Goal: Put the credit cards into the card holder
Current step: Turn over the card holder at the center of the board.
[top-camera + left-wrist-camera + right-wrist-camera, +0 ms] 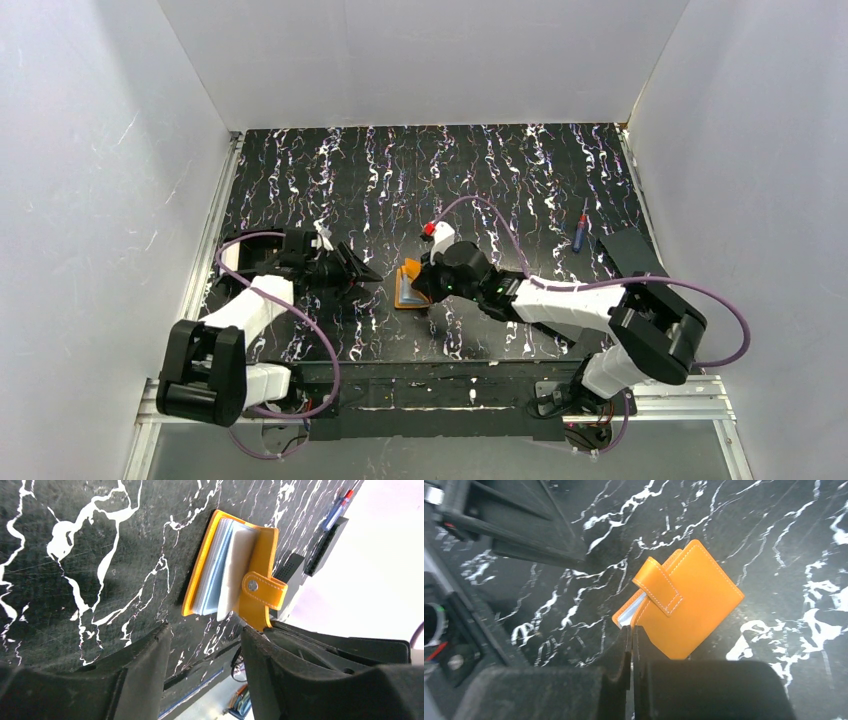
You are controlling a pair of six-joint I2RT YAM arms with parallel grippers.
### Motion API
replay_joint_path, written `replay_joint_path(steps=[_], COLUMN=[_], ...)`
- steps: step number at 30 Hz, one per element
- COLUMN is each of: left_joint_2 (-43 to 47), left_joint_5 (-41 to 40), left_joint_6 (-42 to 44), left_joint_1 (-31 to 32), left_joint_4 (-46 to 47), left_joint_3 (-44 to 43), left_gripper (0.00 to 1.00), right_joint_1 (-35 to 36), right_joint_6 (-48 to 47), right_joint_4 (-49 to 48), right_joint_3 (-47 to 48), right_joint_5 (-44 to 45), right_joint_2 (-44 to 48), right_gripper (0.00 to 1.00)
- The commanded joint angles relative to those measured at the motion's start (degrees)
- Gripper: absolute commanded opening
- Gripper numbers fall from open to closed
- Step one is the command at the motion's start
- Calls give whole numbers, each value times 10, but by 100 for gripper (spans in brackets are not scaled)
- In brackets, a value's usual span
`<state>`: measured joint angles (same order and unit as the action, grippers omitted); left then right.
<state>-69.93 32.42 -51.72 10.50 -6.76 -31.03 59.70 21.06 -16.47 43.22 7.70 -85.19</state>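
Black fingers of the right gripper (631,630) are clenched together with nothing visible between them. Their tips sit at the nearest corner of the card holder (694,605), where a sliver of pale sleeve peeps out. I cannot tell whether they touch it.

The left gripper (205,630) stands released, its fingers (150,655) apart and empty, a little to the left of the holder and pointing at it.

The orange holder lies flat about midway between the table's left and right edges, somewhat closer to the near edge than the far one. Its long axis runs roughly near to far. The snap tab (264,591) is unfastened and the top cover is lifted, so the sleeves fan open toward the left arm.

The right arm is plainly the nearer, and the holder lies straight ahead of its tips. By my judgement the coming move depends on holding that cover open.

I can pick out no loose card by the holder. Farther off, toward the right edge, lie a screwdriver (580,235) and a flat black rectangle (628,250).
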Motion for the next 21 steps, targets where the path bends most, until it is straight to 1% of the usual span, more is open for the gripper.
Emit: replay_joint_path(steps=[1,3,7,9,13,17,21], left_joint_2=[-26,-19,4,-3,-55,-103,-146], left_joint_5=[43,16,-46,-49,-34,-61,-56], left_joint_6=[-26,-32,-36,-44,-70,-102,-138], left_joint_1=[11,24,45,54,93,156,182], left_joint_4=[47,45,22,27,80,115,196], left_joint_3=[16,21,26,29,32,25,26], left_gripper=[51,52,54,54,53,56,57], right_joint_1=[-46,-75,-138,-170,-218,-256,-283], right_joint_6=[77,123,206,250,302,348,381], right_joint_4=[-83,-141,-216,-251,-303,-346,-369], right_joint_3=[-34,-67,-121,-151,-201,-237,-255], right_joint_5=[-161,-191,-236,-251,-269,-278,-294], right_joint_2=[33,38,38,37,36,27,15], right_gripper=[1,1,1,1,1,1,1])
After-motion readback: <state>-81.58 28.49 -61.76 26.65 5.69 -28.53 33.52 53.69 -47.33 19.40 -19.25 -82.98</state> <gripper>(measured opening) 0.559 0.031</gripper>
